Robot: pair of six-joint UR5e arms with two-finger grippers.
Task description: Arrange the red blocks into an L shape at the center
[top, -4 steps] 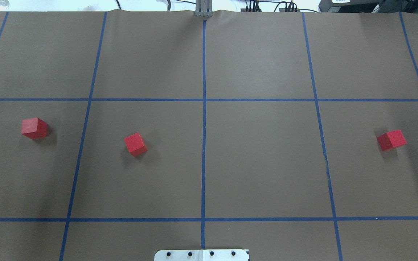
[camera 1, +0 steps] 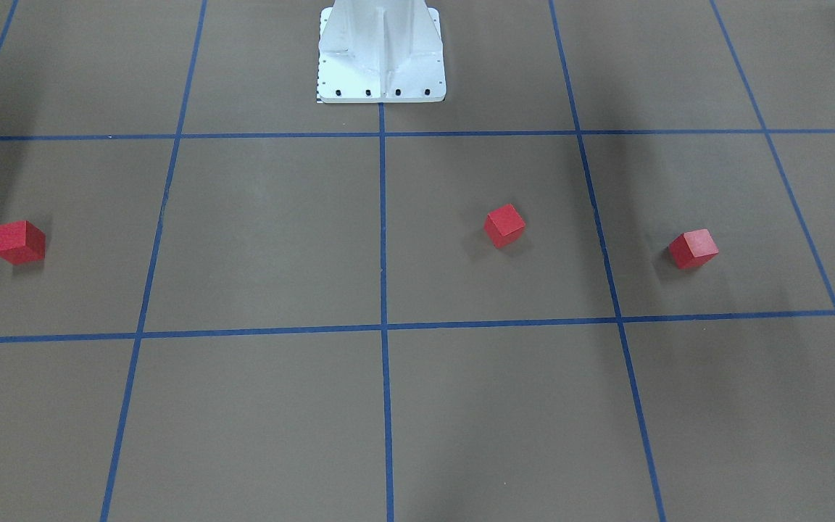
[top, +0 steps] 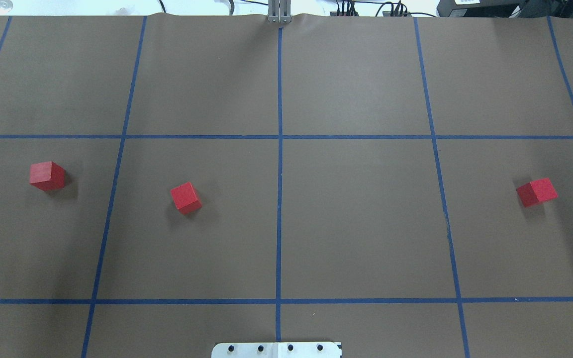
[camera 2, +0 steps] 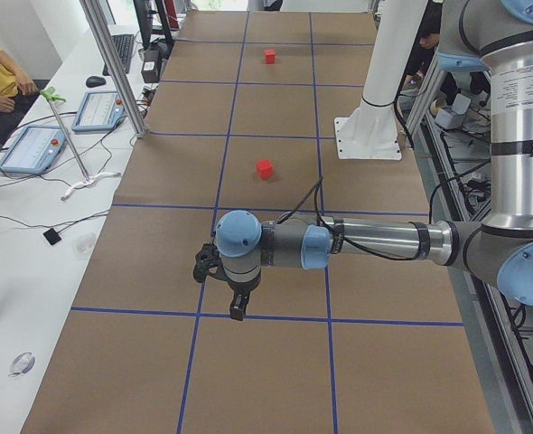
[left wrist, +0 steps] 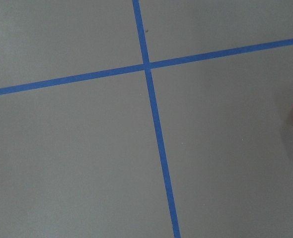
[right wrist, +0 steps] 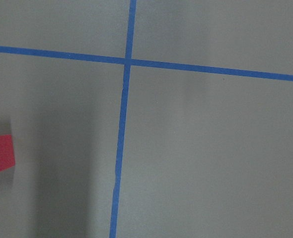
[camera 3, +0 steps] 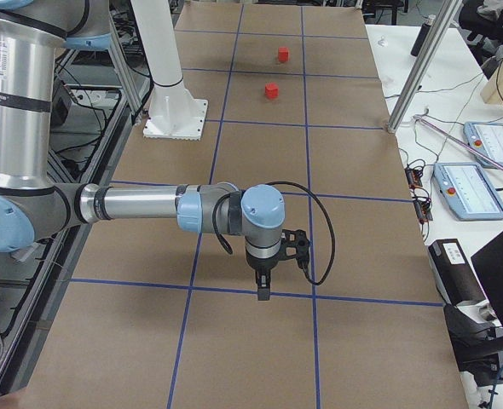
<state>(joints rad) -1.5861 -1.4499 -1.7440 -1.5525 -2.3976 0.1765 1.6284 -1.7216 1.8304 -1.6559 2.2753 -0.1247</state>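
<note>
Nothing has moved since half a second ago. Three red blocks (camera 1: 504, 225) on the worktop (top: 366, 223), all apart: outer-left block (top: 47, 175), inner-left block (top: 186, 197), right block (top: 537, 192); all well off the center (top: 279, 219). Only side views show left tool (camera 2: 237, 312) and right tool (camera 3: 263, 294), hovering above the worktop; fingers apart or together, cannot tell.

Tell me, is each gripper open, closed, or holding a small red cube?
Left black two-finger gripper: cannot tell, seen only from the side.
Right black two-finger gripper: cannot tell, same reason.
</note>
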